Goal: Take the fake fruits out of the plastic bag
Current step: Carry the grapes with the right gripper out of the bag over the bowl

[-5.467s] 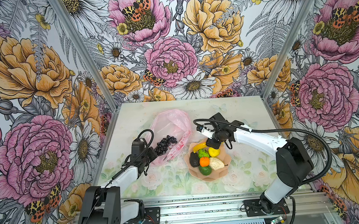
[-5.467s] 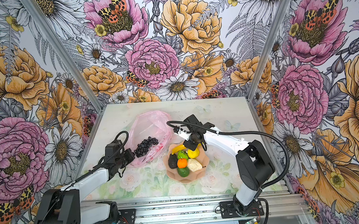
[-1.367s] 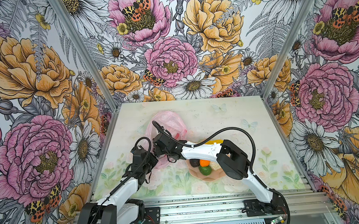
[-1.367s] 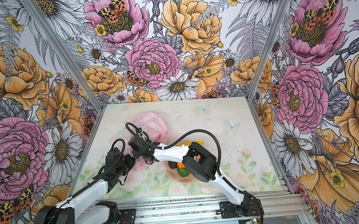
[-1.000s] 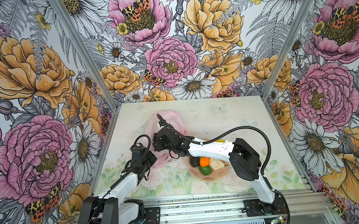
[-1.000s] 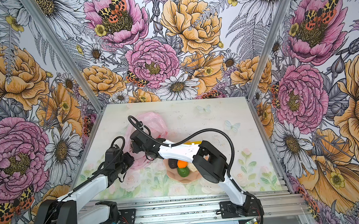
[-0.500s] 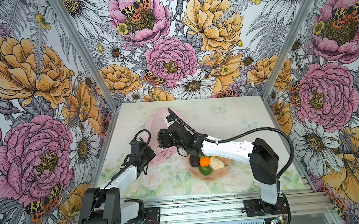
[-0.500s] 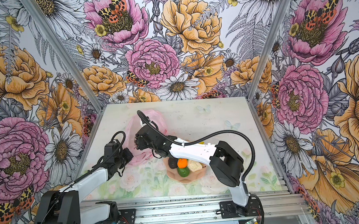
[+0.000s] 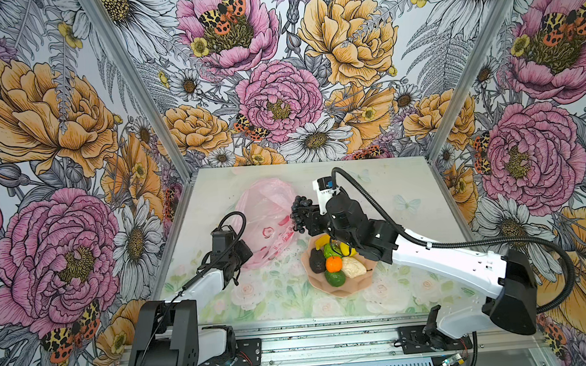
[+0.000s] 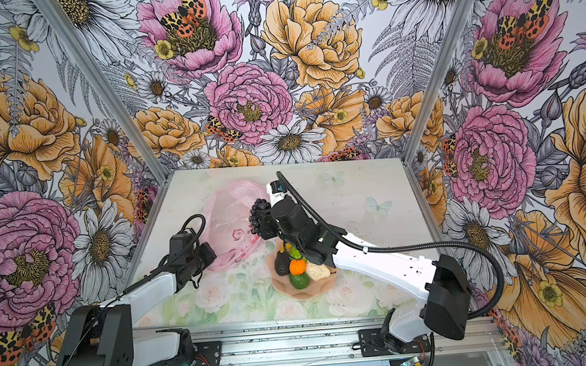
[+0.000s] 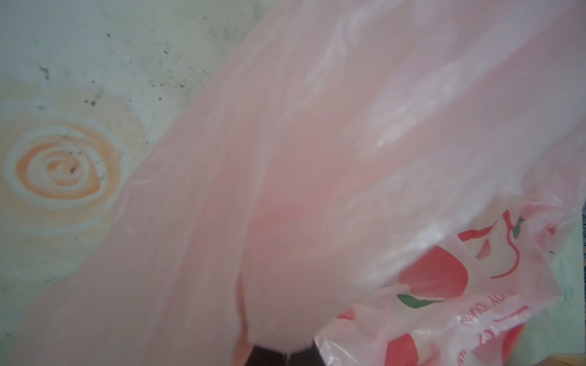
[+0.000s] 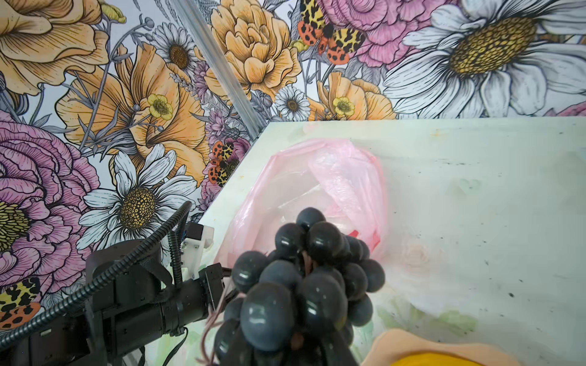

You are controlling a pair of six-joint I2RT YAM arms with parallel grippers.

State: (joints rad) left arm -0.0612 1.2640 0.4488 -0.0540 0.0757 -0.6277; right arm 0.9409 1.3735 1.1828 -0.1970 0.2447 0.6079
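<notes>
Loud peony-and-daisy wallpaper (image 9: 278, 96) closes in three sides of a pale tabletop (image 9: 383, 184), which is printed with faint roses and flecked with dark specks. The plastic bag (image 9: 265, 207) lies crumpled toward the back left, its near edge pinched in the clenched left gripper (image 9: 246, 259). The right gripper (image 9: 306, 220) grasps the dark grape bunch (image 9: 299, 211), held above the table between bag and bowl. The other fake fruits (image 9: 333, 264) sit in the peach bowl (image 9: 345, 291) nearer the front.

Dark grape bunch (image 9: 299, 212) aloft beside crumpled pink bag (image 9: 261, 210), other fruits (image 9: 333, 264) in the peach bowl (image 9: 345, 292)
</notes>
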